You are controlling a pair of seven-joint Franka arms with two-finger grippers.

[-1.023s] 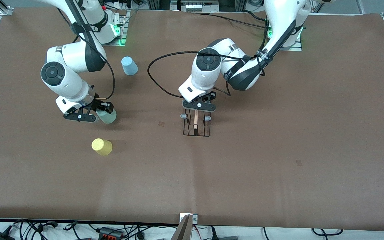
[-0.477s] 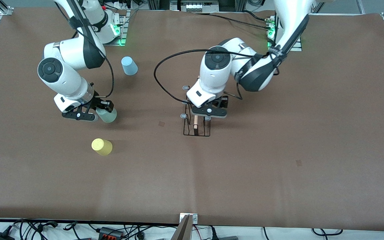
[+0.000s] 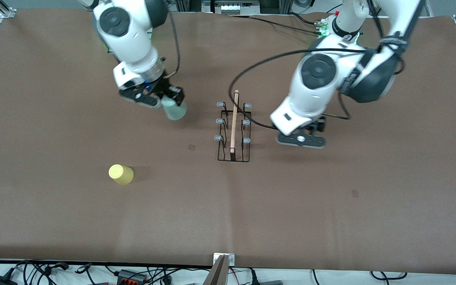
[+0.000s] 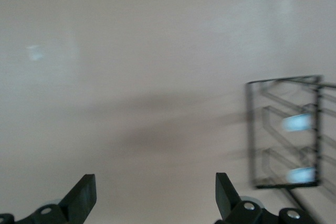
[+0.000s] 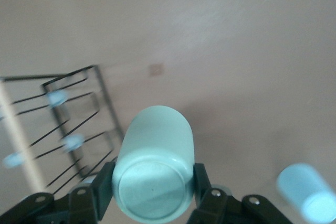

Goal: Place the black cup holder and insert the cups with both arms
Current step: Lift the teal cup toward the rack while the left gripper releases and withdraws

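The black cup holder (image 3: 232, 155) stands on the table's middle, its wooden rod handle (image 3: 234, 122) on top and grey-tipped pegs on both sides. It also shows in the left wrist view (image 4: 283, 129) and the right wrist view (image 5: 68, 119). My right gripper (image 3: 170, 103) is shut on the mint green cup (image 3: 175, 111), held in the air beside the holder; the cup's base shows between the fingers (image 5: 154, 182). My left gripper (image 3: 301, 139) is open and empty (image 4: 155, 198), beside the holder toward the left arm's end. The yellow cup (image 3: 120, 174) stands nearer the front camera. The light blue cup (image 5: 307, 192) shows only in the right wrist view.
Brown paper covers the table (image 3: 331, 206). Cables (image 3: 133, 275) lie along the front edge, and a black cable (image 3: 251, 67) loops off the left arm above the holder.
My left gripper let go of the holder's handle, rose and moved toward the left arm's end. My right gripper lifted the mint cup and carried it toward the holder.
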